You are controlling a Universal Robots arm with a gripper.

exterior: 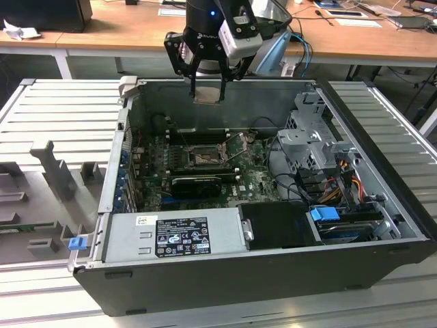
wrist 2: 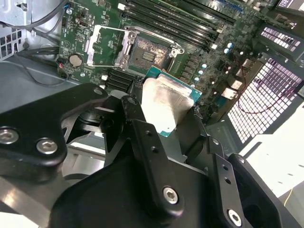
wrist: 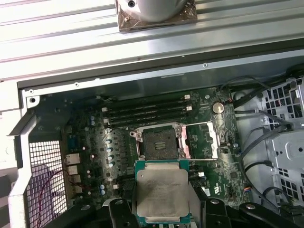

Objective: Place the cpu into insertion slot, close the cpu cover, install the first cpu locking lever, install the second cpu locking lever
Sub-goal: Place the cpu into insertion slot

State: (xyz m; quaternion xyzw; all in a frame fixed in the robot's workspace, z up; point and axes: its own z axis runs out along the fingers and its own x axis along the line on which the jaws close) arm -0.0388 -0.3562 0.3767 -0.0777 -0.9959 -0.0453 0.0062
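My gripper [exterior: 207,87] hangs over the inside of the open computer case [exterior: 266,280] and is shut on the cpu [exterior: 207,94], a small flat silver-topped chip with a green edge. In both wrist views the cpu [wrist 2: 166,102] [wrist: 161,190] sits between the black fingers [wrist 2: 138,114], held level above the motherboard. The insertion slot [wrist: 160,142] [wrist 2: 146,53] [exterior: 203,158] lies bare below it, with a dark pinned centre. The cpu cover [wrist: 202,139] [wrist 2: 107,44] is swung open beside the slot.
A ribbed black card [exterior: 196,183] lies just in front of the slot, and memory slots [wrist: 147,110] run behind it. A power supply box [exterior: 174,236], a metal drive cage [exterior: 311,137] and cables [exterior: 341,178] crowd the case. Grey fixtures [exterior: 54,171] stand outside at the exterior view's left.
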